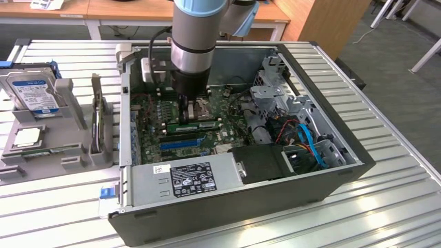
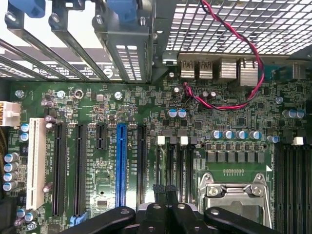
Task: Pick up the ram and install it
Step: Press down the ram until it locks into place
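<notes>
Down inside the open computer case, the arm stands nearly upright over the motherboard, with the tool lowered close to the board beside the processor socket. In the wrist view the tool shows two dark fingertips pressed side by side, with the thin edge of a ram stick between them; the jaws are closed on it. They hang just above the board, between the expansion slots and the metal frame of the processor socket, near the blue slot. Whether the tips touch the board cannot be told.

The ram stick, long and green with dark chips, lies in a memory slot on the motherboard in the exterior view, just toward the camera from the socket. It is held in the tool's fingertips. In the wrist view one of the black memory slots by the socket, in line with the fingertips, has the stick in it.

Outside the case, on the slatted metal counter, a grey holder at the exterior view's left carries a hard drive standing upright and a square silver processor lying flat. A red and black wire pair loops over the rear ports in the wrist view.
</notes>
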